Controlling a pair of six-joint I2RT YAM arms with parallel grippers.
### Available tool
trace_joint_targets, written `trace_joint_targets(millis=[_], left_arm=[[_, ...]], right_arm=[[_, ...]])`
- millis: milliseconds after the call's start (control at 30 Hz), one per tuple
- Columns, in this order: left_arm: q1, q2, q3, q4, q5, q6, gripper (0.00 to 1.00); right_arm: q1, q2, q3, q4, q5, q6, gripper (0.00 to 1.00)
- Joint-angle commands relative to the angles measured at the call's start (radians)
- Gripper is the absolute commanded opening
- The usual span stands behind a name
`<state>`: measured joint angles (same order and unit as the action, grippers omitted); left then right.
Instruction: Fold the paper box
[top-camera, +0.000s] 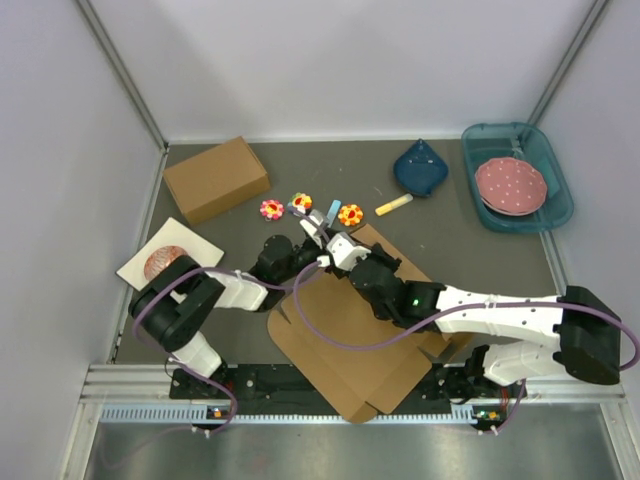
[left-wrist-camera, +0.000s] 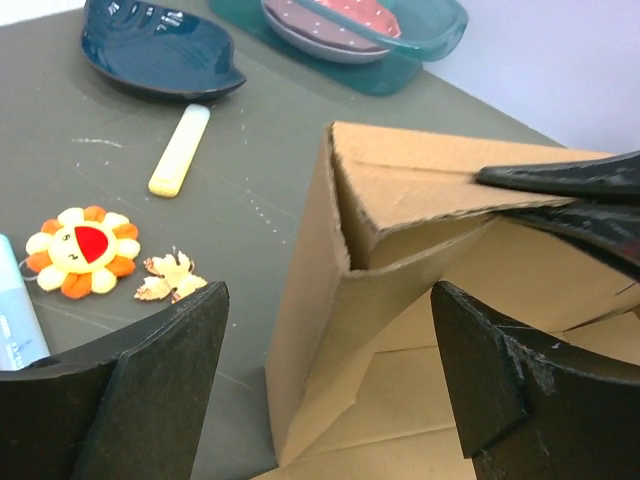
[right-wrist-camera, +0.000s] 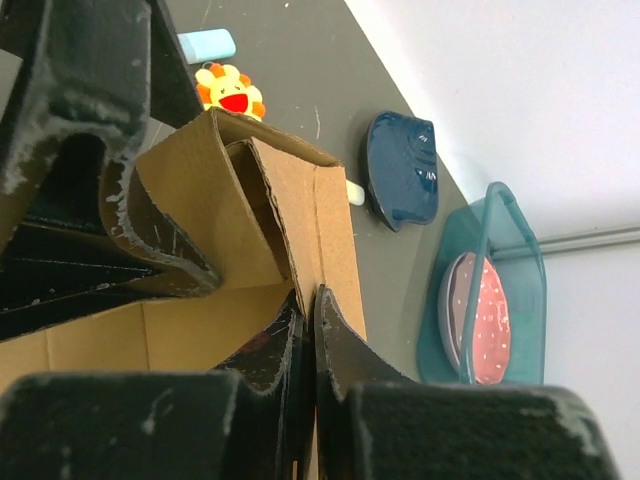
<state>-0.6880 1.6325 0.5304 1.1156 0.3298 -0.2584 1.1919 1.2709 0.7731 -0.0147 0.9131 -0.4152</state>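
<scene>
The paper box (top-camera: 350, 340) is a brown die-cut cardboard sheet lying flat in front of the arm bases, with its far corner folded up into a standing wall (left-wrist-camera: 400, 230). My left gripper (left-wrist-camera: 328, 300) is open, one finger on either side of that raised corner without touching it; in the top view it hangs at the sheet's far edge (top-camera: 315, 235). My right gripper (right-wrist-camera: 312, 295) is shut, pinching the upright cardboard wall (right-wrist-camera: 300, 200) at its edge. Its dark fingers (left-wrist-camera: 560, 180) enter the left wrist view from the right, on the wall's top.
A deeper brown box (top-camera: 216, 178) stands at the back left. Behind the sheet lie flower toys (top-camera: 350, 214), a yellow stick (top-camera: 393, 205) and a blue dish (top-camera: 420, 168). A teal tray (top-camera: 517, 176) with a dotted plate is back right. A white card (top-camera: 168, 262) lies left.
</scene>
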Motion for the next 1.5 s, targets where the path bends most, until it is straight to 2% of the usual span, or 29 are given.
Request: trace_joint_targets(millis=[0,100,200,233,333,367,433,467,567,733,1033,1467], left_arm=[[0.016,-0.088,0.085,0.555,-0.032,-0.018,0.87],[0.019,-0.068,0.098,0.555,-0.006,-0.009,0.85],[0.021,-0.033,0.111,0.553,0.011,-0.005,0.77],[0.021,-0.025,0.111,0.555,0.011,-0.004,0.7],[0.019,-0.005,0.108,0.555,0.015,0.002,0.61],[0.021,0.0,0.102,0.555,0.014,0.005,0.61],[0.019,-0.002,0.091,0.553,0.0,0.01,0.66],[0.021,-0.013,0.08,0.553,-0.005,0.008,0.75],[0.019,-0.049,0.062,0.553,-0.02,0.01,0.83],[0.027,-0.118,0.03,0.553,-0.015,0.044,0.86],[0.059,-0.195,-0.158,0.553,-0.083,0.079,0.9],[0.059,-0.345,-0.168,0.555,-0.064,0.038,0.92]], right_arm=[[0.026,0.041,-0.035,-0.106,-0.304,0.148,0.0],[0.026,0.044,-0.032,-0.111,-0.307,0.151,0.0],[0.026,0.045,-0.029,-0.114,-0.312,0.154,0.0],[0.025,0.045,-0.026,-0.116,-0.313,0.154,0.0],[0.026,0.045,-0.026,-0.123,-0.318,0.158,0.0],[0.025,0.045,-0.028,-0.12,-0.315,0.156,0.0],[0.025,0.042,-0.026,-0.122,-0.316,0.154,0.0],[0.025,0.042,-0.026,-0.122,-0.316,0.154,0.0],[0.025,0.047,-0.024,-0.123,-0.313,0.151,0.0],[0.025,0.044,-0.023,-0.122,-0.307,0.145,0.0],[0.025,0.033,-0.04,-0.12,-0.298,0.141,0.0],[0.026,0.048,-0.037,-0.11,-0.293,0.142,0.0]])
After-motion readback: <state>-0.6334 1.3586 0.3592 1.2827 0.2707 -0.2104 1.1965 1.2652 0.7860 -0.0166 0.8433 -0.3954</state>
